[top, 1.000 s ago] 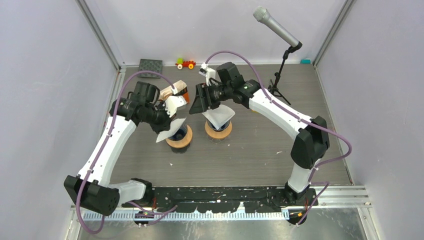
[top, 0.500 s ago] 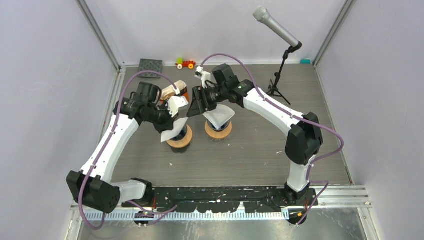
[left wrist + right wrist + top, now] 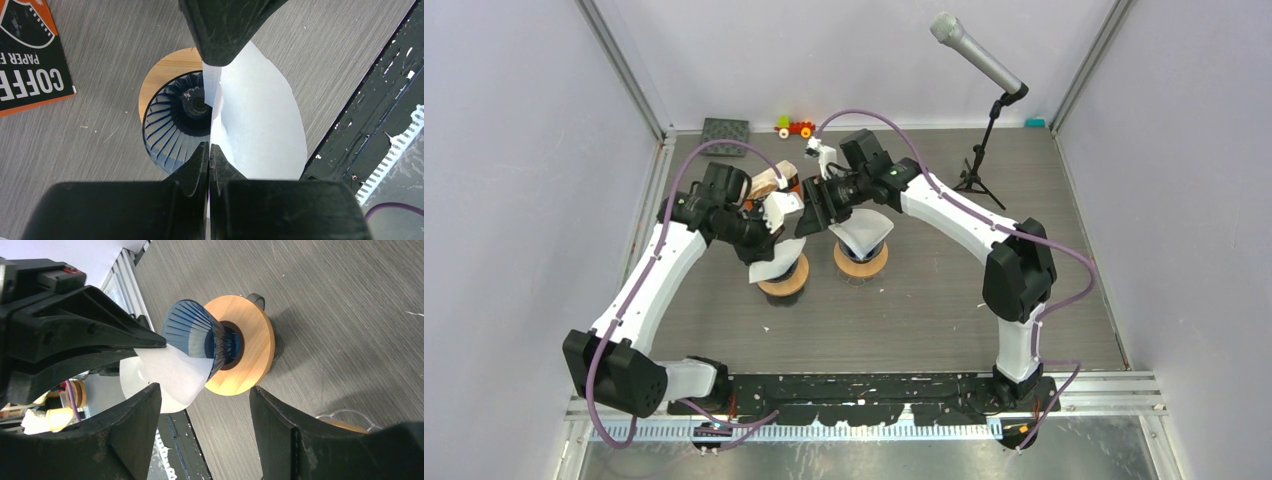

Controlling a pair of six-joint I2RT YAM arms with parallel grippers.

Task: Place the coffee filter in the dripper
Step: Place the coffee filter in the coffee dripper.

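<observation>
Filter is pinched at its edge by the left gripper, whose jaws are closed flat on the paper. In the left wrist frame the pinched edge is seen over the centre hole of the blue dripper, with most of the sheet spread toward the right of the frame, past the wooden base. The paper is not seated inside the cone; in the right wrist frame it is seen lying against the cone's rim and outer side. Right gripper is seen wide open with nothing between its fingers, just beside the left gripper at the middle of the top frame. Second dripper, lined with white paper, is placed just right of the first. Orange filter pack is seen at upper left of the left wrist frame.
</observation>
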